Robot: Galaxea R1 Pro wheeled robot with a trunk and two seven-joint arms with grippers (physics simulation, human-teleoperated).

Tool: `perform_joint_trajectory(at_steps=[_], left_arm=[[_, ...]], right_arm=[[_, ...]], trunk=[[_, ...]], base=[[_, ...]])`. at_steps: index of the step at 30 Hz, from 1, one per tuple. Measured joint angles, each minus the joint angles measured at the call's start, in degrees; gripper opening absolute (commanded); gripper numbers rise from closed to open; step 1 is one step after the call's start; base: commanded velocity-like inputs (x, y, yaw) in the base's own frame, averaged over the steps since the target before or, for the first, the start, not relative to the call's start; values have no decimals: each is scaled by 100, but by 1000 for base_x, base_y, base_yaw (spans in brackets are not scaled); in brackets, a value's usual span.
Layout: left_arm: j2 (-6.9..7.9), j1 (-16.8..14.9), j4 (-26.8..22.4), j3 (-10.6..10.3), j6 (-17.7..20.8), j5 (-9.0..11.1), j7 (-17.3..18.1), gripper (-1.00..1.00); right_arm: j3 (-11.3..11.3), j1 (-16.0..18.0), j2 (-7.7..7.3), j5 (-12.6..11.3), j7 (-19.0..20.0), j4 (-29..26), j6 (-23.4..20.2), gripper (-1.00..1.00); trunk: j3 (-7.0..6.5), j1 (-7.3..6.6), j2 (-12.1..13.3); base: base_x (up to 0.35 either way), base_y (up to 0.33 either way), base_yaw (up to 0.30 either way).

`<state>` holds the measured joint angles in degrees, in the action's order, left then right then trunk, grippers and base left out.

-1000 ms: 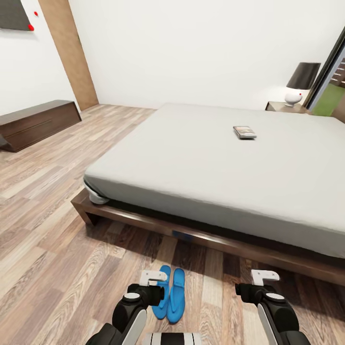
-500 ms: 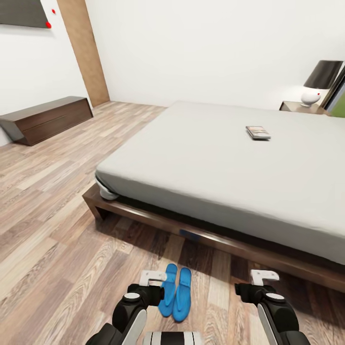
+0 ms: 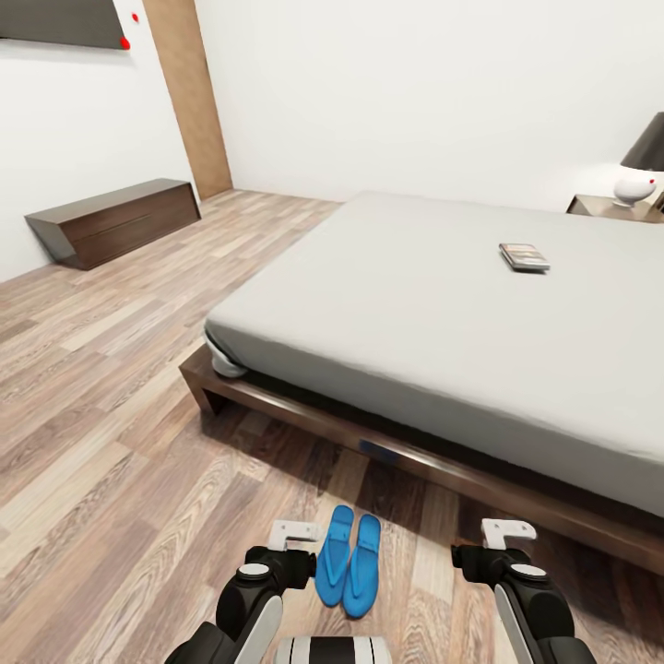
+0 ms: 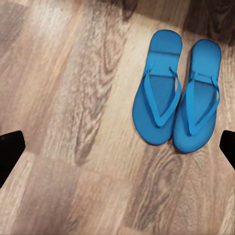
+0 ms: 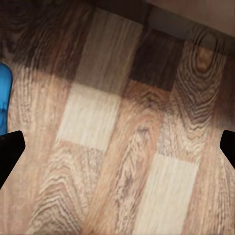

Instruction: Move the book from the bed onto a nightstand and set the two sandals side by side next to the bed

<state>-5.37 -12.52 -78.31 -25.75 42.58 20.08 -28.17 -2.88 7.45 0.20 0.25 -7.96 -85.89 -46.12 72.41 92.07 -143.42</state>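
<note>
Black fingertips sit at the two outer edges of each wrist view, far apart with only bare planks or the sandals on the floor between them, so both sets of jaws stand spread and hold nothing. From the head view the left gripper (image 3: 293, 532) and the right gripper (image 3: 507, 531) hang low over the wood-plank floor (image 3: 111, 443), well apart from each other.

Just beside the left gripper, toward the robot's middle, lie the two blue sandals (image 3: 349, 564), also seen in the left wrist view (image 4: 176, 95). They rest flat, straps up, parallel and touching along their inner sides, with their narrower ends toward the bed frame (image 3: 304, 420). A strip of bare floor separates them from the frame's dark wooden edge. A sliver of blue shows at one edge of the right wrist view (image 5: 4, 98).

Beyond the frame the off-white mattress (image 3: 406, 304) reaches across the right half of the head view; its near corner sits in from the frame's corner. The book (image 3: 524, 256) lies flat on the mattress toward the far side, away from all edges; its cover lettering is too small to read. At the far right a nightstand (image 3: 613, 208) carries a lamp (image 3: 641, 175).

Left of the bed is wide open floor running to a long low dark cabinet (image 3: 115, 219) against the white wall.
</note>
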Motion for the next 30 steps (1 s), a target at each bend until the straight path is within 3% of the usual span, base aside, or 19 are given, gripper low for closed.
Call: perform_joint_trajectory(at_steps=[14,30], left_arm=[[-1,0,-3,-1,1,5,0,100],[-4,0,-7,-1,3,7,0,100]], right_arm=[[177,0,3,-1,-22,-1,6,100],[208,0,1,1,-26,-1,8,100]], trunk=[[45,0,0],[75,0,0]], base=[[0,0,116],[0,0,41]])
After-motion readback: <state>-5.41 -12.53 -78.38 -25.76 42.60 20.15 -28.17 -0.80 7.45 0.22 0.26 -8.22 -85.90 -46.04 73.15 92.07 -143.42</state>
